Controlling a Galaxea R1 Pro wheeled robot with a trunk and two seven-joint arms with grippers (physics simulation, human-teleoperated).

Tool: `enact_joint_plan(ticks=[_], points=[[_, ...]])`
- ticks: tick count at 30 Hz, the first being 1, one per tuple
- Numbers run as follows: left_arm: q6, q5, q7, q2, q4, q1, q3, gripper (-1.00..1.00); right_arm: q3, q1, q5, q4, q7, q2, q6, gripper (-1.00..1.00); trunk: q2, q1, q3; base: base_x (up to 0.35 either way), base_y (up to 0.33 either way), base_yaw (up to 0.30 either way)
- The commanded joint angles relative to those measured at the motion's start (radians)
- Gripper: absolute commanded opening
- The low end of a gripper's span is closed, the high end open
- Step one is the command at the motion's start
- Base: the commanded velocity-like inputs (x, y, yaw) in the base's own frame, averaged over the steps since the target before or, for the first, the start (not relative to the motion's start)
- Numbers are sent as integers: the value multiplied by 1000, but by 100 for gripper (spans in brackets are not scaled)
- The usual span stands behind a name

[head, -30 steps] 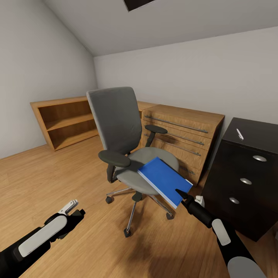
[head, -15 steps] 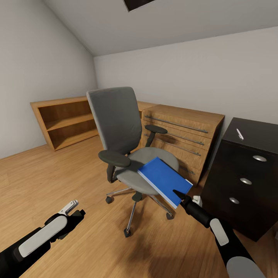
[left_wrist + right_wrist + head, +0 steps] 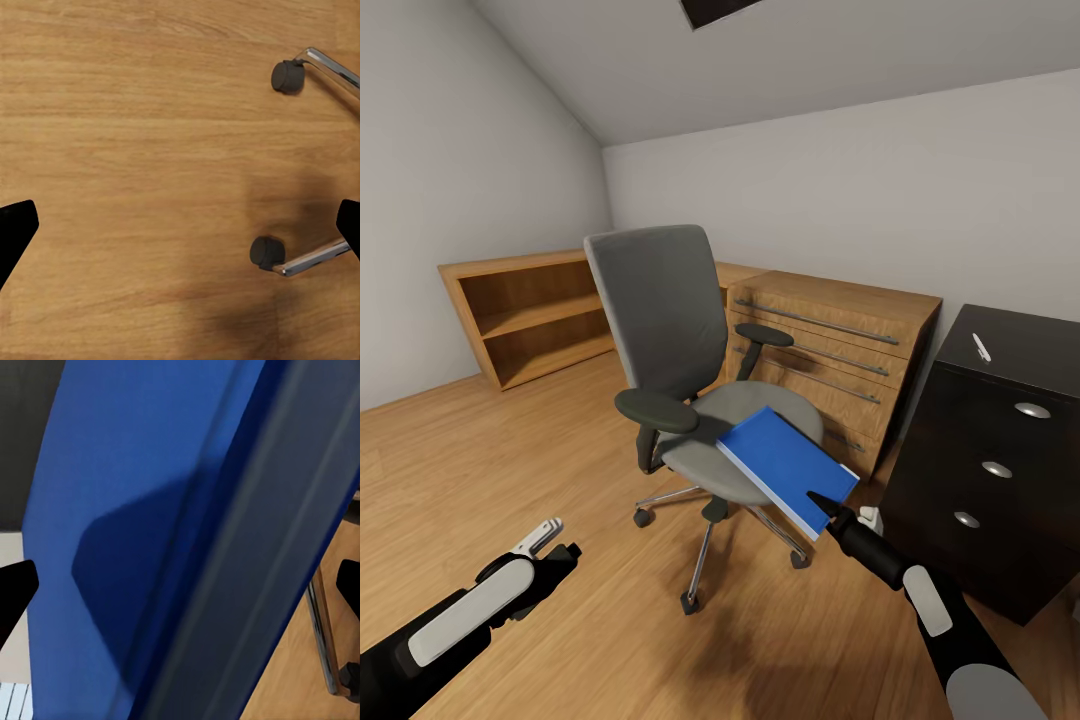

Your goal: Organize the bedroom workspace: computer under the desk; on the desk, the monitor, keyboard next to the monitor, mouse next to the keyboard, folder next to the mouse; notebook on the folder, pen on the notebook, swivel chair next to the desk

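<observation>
Attic home room: sloped ceiling [image 3: 540, 90], wood floor [image 3: 480, 470], swivel chair [image 3: 670, 330] at 12 o'clock, wooden shelf [image 3: 530, 315] at 10 o'clock.

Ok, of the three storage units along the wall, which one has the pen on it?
The glossy black drawer unit with round silver knobs; the white pen lies on its top, unlike both wooden units.

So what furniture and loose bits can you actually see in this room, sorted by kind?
Swivel chair: 1
Wooden shelf unit: 1
Wooden drawer unit: 1
Black drawer unit: 1
Blue folder lying on the chair seat: 1
Pen on the black drawer unit: 1
Total: 6
</observation>
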State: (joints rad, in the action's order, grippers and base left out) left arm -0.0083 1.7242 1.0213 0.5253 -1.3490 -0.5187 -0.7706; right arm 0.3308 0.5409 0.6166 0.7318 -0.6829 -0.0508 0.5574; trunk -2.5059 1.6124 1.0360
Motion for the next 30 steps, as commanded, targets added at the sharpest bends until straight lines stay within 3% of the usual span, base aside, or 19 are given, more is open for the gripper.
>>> enact_joint_plan(ticks=[1, 13, 14, 30], points=[[-1, 3, 3, 1, -1, -1, -2, 100, 2, 1, 5, 0, -1, 0, 7, 100, 0, 0, 1, 0, 0, 0], [-1, 3, 3, 1, -1, -1, -2, 100, 1, 1, 3, 0, 0, 2, 7, 100, 0, 0, 1, 0, 0, 0], [-1, 3, 3, 1, -1, -1, -2, 100, 0, 1, 3, 0, 0, 2, 8, -100, 0, 0, 1, 0, 0, 0], [-1, 3, 3, 1, -1, -1, -19, 100, 1, 1, 3, 0, 0, 6, 7, -100, 0, 0, 1, 0, 0, 0]])
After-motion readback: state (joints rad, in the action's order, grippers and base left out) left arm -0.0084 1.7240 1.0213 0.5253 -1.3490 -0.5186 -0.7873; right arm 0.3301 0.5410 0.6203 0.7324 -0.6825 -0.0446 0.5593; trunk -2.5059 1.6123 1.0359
